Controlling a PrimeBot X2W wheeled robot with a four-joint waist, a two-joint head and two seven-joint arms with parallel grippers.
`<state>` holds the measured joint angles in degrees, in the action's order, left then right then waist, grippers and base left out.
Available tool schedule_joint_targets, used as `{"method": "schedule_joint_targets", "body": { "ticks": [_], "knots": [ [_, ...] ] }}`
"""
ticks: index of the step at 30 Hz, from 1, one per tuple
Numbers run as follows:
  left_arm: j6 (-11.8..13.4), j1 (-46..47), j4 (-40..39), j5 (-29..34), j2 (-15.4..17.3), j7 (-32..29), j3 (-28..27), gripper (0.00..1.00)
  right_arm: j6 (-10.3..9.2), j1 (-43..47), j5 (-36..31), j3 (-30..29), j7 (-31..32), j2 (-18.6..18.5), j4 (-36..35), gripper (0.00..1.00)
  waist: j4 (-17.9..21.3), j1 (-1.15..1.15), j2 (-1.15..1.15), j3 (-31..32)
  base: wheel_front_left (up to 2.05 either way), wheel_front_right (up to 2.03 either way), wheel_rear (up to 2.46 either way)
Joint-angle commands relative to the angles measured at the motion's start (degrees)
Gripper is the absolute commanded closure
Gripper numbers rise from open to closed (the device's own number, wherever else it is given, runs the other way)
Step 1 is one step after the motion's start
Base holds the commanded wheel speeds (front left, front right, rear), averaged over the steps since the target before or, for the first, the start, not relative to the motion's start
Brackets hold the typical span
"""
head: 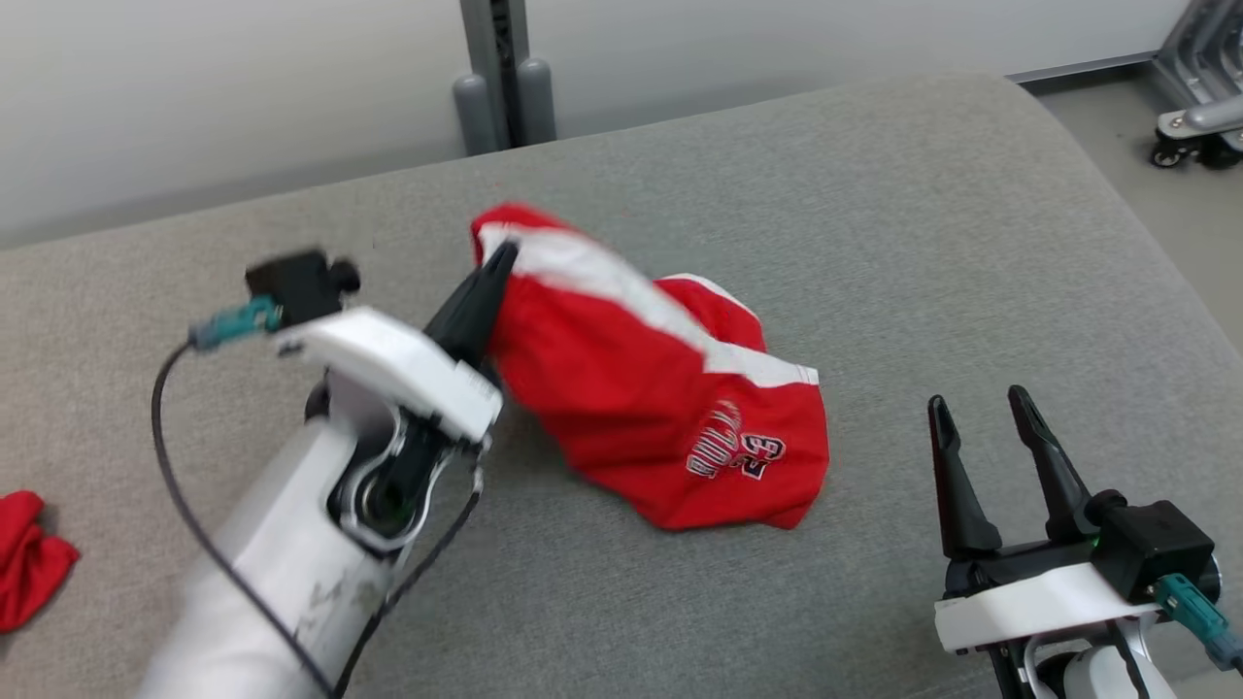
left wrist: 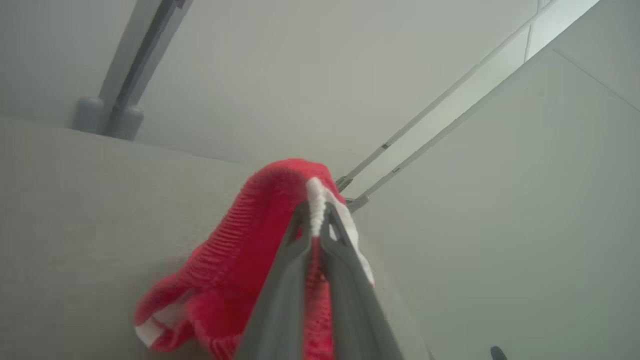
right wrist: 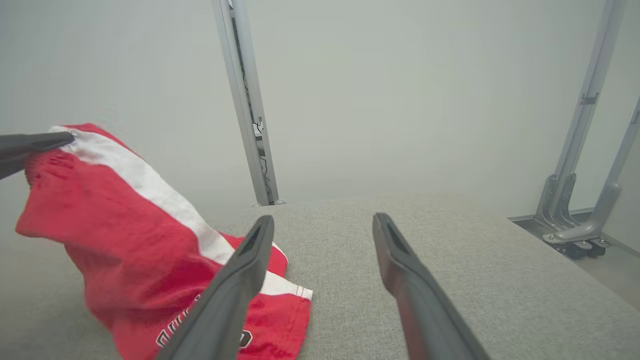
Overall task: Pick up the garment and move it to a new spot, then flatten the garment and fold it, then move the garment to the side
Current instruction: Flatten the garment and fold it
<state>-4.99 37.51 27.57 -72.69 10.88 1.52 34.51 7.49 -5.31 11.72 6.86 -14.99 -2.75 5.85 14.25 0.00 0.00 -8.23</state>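
The garment is a pair of red shorts with a white side stripe and a printed logo. My left gripper is shut on its upper edge and holds that end lifted, while the lower part rests on the grey surface. In the left wrist view the fingertips pinch the white-trimmed edge of the garment. My right gripper stands open at the lower right, apart from the cloth. Seen from the right wrist, the garment hangs to the left of my open right gripper.
The work surface is a grey cushioned top with a rounded far right corner. Another red cloth lies at the left edge. A grey post stands behind the surface, and a wheeled metal frame sits on the floor at right.
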Motion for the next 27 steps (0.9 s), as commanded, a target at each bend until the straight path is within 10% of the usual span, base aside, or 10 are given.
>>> {"method": "schedule_joint_targets", "body": {
  "ticks": [1,16,19,27],
  "knots": [
    [-0.2,-2.1,0.3,-0.1,0.8,1.3,-0.4,1.00,0.01,-0.2,-0.1,-0.2,-0.3,-0.3,-0.4,0.00,-1.3,0.00,0.00,-1.1,0.00,0.00,0.00],
    [-0.3,-14.0,4.4,-3.9,4.1,7.0,-4.6,0.99,0.01,-1.1,-2.2,-0.4,-0.3,-0.3,-0.1,0.00,-7.7,0.00,0.00,-2.2,0.00,0.00,0.00],
    [0.4,-14.8,5.9,-4.4,3.9,6.2,-4.5,0.07,0.01,-1.0,-2.6,-0.1,-0.3,-0.3,0.1,0.00,-8.4,0.00,0.00,-1.7,0.00,0.00,0.00],
    [4.1,-16.0,8.4,-1.4,5.7,8.7,-3.8,0.00,0.01,0.0,-2.8,0.2,-0.3,-0.3,0.4,0.00,-8.9,0.00,0.00,0.2,0.00,0.00,0.00]
  ]
}}
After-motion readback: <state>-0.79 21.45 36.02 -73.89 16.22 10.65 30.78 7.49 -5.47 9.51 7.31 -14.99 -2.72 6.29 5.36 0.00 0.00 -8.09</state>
